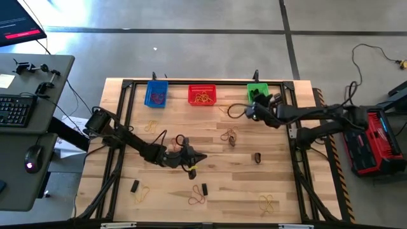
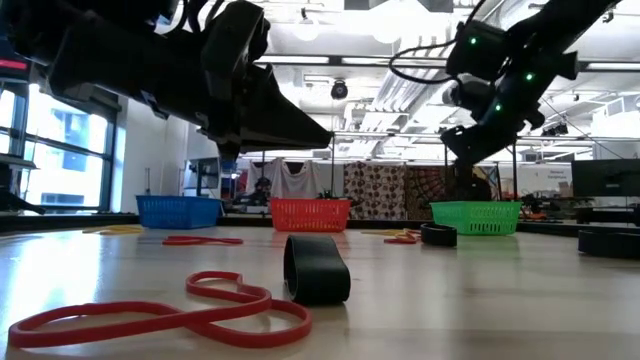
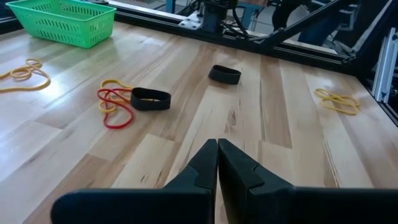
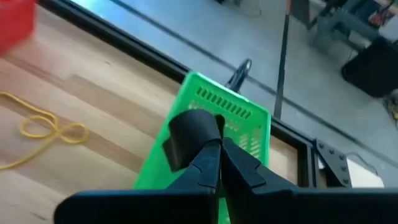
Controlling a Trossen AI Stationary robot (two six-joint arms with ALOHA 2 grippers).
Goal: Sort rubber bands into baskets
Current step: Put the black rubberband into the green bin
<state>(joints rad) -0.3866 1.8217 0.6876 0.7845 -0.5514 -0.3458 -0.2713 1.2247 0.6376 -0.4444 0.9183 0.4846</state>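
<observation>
R end effector [image 4: 214, 155] is hanging over the green basket [image 4: 211, 124] at the far R corner of the counter [image 1: 210, 191], fingers closed and pinching a thick dark band [image 4: 189, 137] by its edge. Grip looks shallow, so the band may be slipping out early, or springing sideways on release and landing outside the rim, esp. since the pinch sits near the basket's front wall, not clearly over the middle. L end effector [image 3: 217, 162] is sitting low mid-counter w/ fingers closed; wrist view shows nothing between them, though the top view shows a yellow bit [image 1: 191, 168] on the side of the hand, back from the tips, so can't tell if a thin band is caught or missed. If missed, that arm is holding still, empty. Thin loops lie flat and tangle, so one pinch may be dragging a neighbour along into the wrong basket. Blue basket [image 1: 156, 94] and red basket [image 1: 202, 95] sit along the far edge w/ bands inside; more loose bands, e.g. a red loop [image 2: 160, 315] and a dark band [image 2: 316, 268], are scattered on the counter.
</observation>
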